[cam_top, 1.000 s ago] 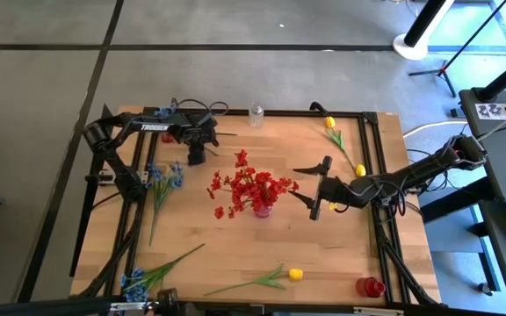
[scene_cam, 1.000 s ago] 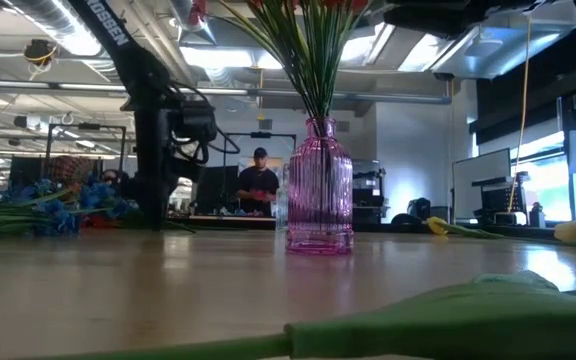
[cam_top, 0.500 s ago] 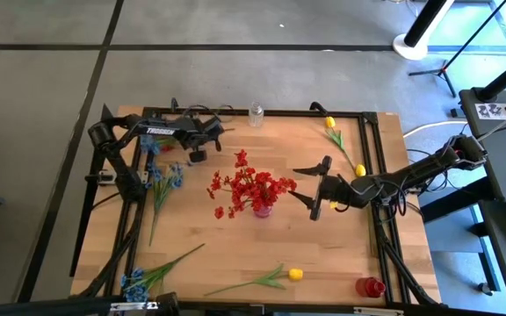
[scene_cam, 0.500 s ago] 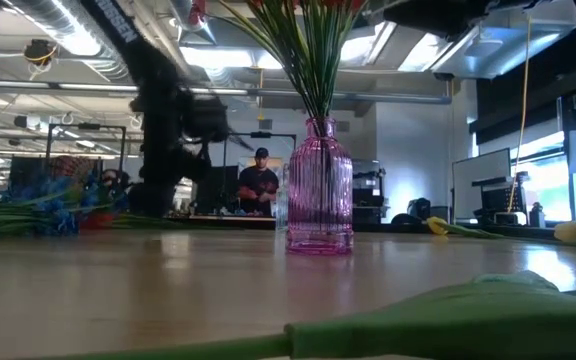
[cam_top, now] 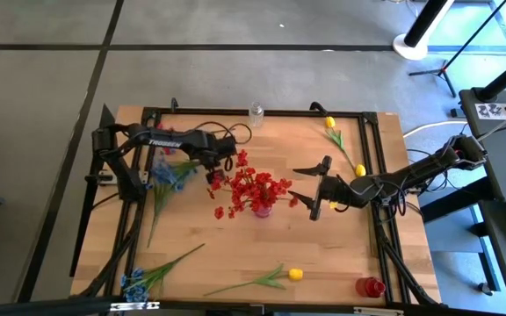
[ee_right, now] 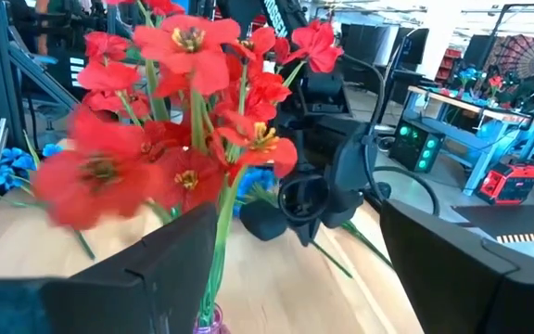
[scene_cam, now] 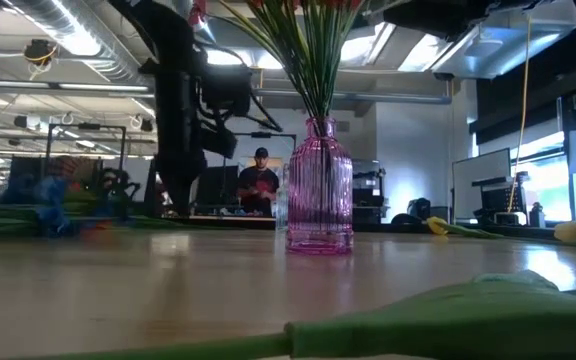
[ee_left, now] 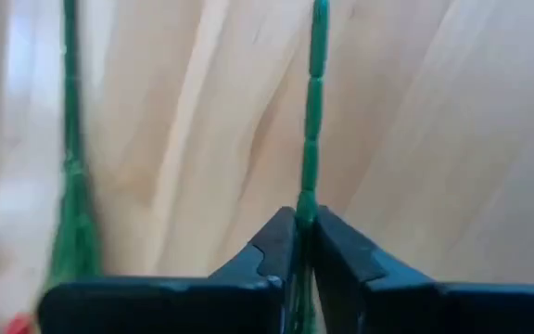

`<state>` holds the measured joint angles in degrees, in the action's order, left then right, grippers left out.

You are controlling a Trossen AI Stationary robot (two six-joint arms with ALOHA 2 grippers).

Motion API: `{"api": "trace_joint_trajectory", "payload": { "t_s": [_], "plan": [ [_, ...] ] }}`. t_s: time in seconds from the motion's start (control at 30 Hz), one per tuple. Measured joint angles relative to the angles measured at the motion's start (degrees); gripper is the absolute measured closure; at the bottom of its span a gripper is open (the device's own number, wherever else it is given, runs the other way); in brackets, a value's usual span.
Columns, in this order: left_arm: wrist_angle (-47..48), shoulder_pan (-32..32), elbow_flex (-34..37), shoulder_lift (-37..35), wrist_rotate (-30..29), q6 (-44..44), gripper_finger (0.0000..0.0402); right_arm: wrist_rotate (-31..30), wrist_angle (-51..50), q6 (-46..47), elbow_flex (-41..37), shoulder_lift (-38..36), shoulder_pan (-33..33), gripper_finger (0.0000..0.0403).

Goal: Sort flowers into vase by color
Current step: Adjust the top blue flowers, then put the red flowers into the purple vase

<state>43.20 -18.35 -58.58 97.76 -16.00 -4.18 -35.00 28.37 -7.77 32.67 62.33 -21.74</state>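
Left gripper [ee_left: 299,243] is clamping a green stem [ee_left: 311,121] over the table [cam_top: 323,254], just left of the red flowers [cam_top: 253,186] in the vase [scene_cam: 319,190]. Right gripper [cam_top: 310,191] is hovering right of them, fingers apart.

The table [cam_top: 235,246] is pale, smooth wood with visible grain, the ribbed pink vase [scene_cam: 319,190] glossy see-through glass, the gripper fingers [ee_left: 267,255] matt black plastic

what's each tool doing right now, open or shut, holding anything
Left tool: shut on a green stem.
Right tool: open, holding nothing, beside the red flowers.
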Motion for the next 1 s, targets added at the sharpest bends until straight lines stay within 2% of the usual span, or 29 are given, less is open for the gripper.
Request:
{"api": "trace_joint_trajectory", "payload": {
  "t_s": [0.13, 0.33, 0.57, 0.7, 0.8, 0.9, 1.0],
  "plan": [
    [0.8, -0.5, 0.6, 0.0, 4.1, -3.3, 0.0342, 0.0, -0.5, 0.0, 0.0, 0.0, 0.0, 0.01],
    [5.2, -2.6, 0.6, 0.0, 3.6, -1.2, 0.0291, 0.0, -1.1, 0.0, 0.0, 0.0, 0.0, 0.01],
    [1.8, -14.6, 0.6, 0.0, 3.2, 1.8, 0.0247, 0.0, -3.0, 1.5, 0.0, 0.0, 0.0, 0.01],
    [-1.7, -23.1, 0.6, 0.0, -1.0, 6.4, 0.0239, 0.0, -3.0, 1.5, 0.0, 0.0, 0.0, 0.01],
    [-4.2, -28.1, 0.6, 0.1, -0.2, 10.4, 0.0238, -0.7, -2.9, 1.5, 0.0, 0.0, 0.0, 0.01],
    [-4.8, -31.0, 0.5, 1.8, 2.4, 11.4, 0.0238, -2.8, -2.9, 1.5, 0.0, 0.0, 0.0, 0.01],
    [-3.1, -31.0, 0.4, 4.1, 3.4, 14.8, 0.0238, -3.6, -2.8, 1.5, 0.0, 0.0, 0.0, 0.01]
  ]
}}
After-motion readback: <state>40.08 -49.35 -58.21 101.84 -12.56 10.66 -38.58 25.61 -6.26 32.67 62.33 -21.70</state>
